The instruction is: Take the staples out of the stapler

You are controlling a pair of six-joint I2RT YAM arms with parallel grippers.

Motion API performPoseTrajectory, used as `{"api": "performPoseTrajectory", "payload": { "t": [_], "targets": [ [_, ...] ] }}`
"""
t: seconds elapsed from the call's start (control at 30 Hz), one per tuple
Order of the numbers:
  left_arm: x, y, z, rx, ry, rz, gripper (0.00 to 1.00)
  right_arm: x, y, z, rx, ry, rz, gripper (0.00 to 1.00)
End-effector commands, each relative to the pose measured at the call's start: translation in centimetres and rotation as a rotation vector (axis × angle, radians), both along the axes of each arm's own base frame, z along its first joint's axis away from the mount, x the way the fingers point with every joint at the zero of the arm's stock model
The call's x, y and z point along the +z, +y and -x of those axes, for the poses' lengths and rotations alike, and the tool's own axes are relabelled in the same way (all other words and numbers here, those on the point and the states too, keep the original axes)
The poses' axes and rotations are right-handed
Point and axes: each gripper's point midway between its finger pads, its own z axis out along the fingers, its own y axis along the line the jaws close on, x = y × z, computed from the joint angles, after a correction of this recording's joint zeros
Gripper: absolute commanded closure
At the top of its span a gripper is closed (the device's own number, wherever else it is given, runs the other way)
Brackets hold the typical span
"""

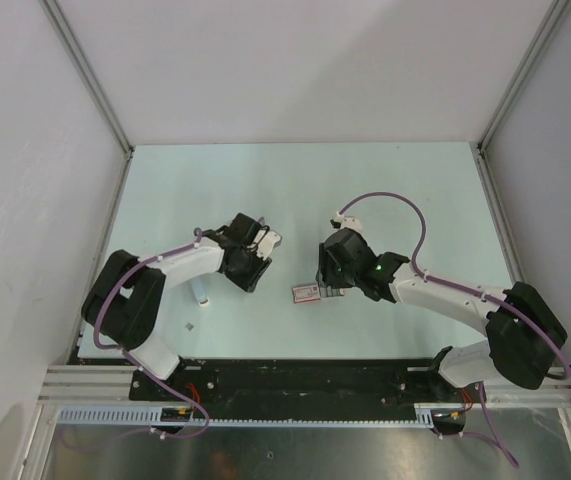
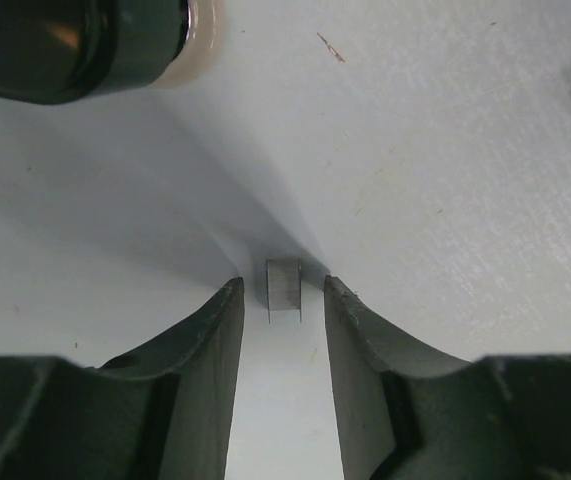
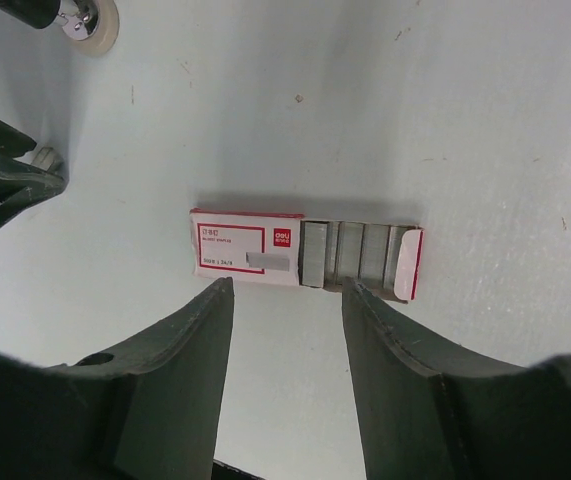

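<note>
- Top: left claw [image 1: 255,272] and right claw [image 1: 327,284] hang close together over the table [image 1: 385,180]. The box [image 1: 306,292] lies just by the right one.
- Left wrist: claw half open, holding nothing. A short strip of staples [image 2: 285,290] stands between its fingers [image 2: 200,350]. What looks like the dark stapler [image 2: 65,45] lies beyond, top left. The strip looks light, stiff and brittle, so pinch its flat sides gently.
- Right wrist: claw half open, empty, over the box.

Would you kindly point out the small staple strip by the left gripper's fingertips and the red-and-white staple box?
staple strip [image 2: 284,290], left wrist view, middle of its grey top face.
staple box [image 3: 233,247], right wrist view, on its white labelled sleeve.
</note>
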Motion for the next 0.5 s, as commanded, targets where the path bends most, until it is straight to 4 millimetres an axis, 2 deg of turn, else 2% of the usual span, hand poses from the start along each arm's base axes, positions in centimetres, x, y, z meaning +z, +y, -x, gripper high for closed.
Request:
{"api": "performPoseTrajectory", "payload": {
  "t": [0.0,0.2,0.47],
  "targets": [
    [-0.11,-1.08,-0.24,-0.014,0.015,0.021,0.57,1.05,0.5,-0.47,-0.01,-0.026,-0.047,0.47],
    [-0.11,-1.32,-0.41,-0.02,0.017,0.028,0.59,1.11,0.42,-0.51,-0.009,-0.027,-0.047,0.48],
    [-0.53,-1.23,0.15,-0.03,0.037,0.029,0.79,1.09,0.43,-0.54,-0.009,-0.026,-0.048,0.5]
  ]
}}
